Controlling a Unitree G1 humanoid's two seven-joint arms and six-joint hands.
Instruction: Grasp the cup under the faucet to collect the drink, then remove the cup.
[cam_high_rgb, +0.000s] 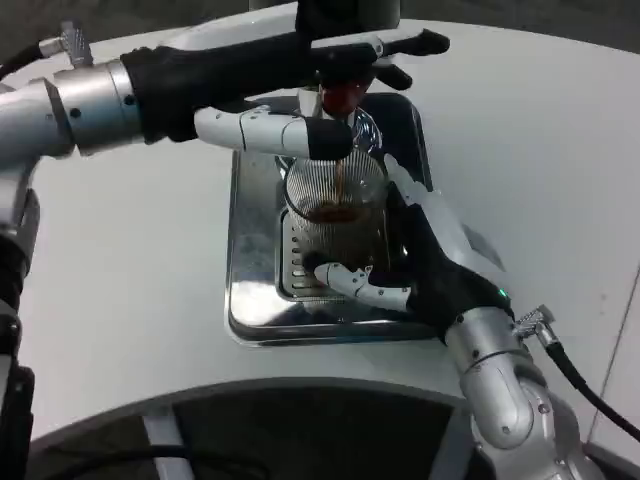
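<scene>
white counter (120, 300) carries a steel drip tray (250, 320) near its middle; the ribbed glass cup (335, 205) is held above it under the faucet (342, 95), filling. right robot hand (420, 265) grasps its side; left robot hand (300, 130) presses the tap. cup looks fragile, slippery, best held mid-wall.

One cup (335, 205) is held above one metal tray (250, 300), one faucet (342, 95) at twelve o'clock above it, with two hands (290, 130) (425, 265).
</scene>
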